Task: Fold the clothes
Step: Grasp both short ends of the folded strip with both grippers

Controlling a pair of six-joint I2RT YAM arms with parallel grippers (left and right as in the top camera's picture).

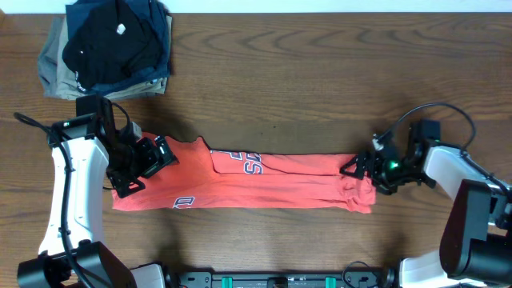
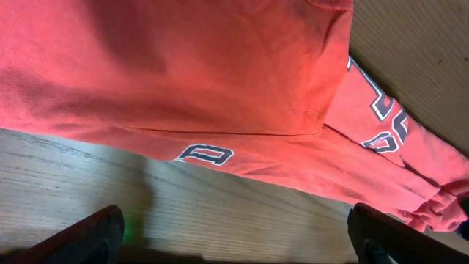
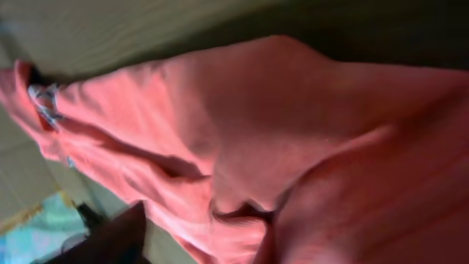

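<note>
The clothes (image 1: pixel 264 180), a coral-red T-shirt, lie folded into a long strip across the table, white-edged navy lettering (image 1: pixel 244 162) facing up. My left gripper (image 1: pixel 144 170) is at the strip's left end. In the left wrist view it (image 2: pixel 234 242) is open over bare wood, with the shirt (image 2: pixel 183 73) and its small white-edged navy lettering just beyond the fingertips. My right gripper (image 1: pixel 358 166) is at the bunched right end. The right wrist view is filled with cloth (image 3: pixel 293 125); one dark finger (image 3: pixel 117 235) stands apart from it and the other is hidden by cloth.
A pile of folded garments (image 1: pixel 112 44), black on navy on khaki, sits at the table's back left corner. The wooden table (image 1: pixel 320 80) stretches bare behind the shirt. Both arms' bases stand near the front edge.
</note>
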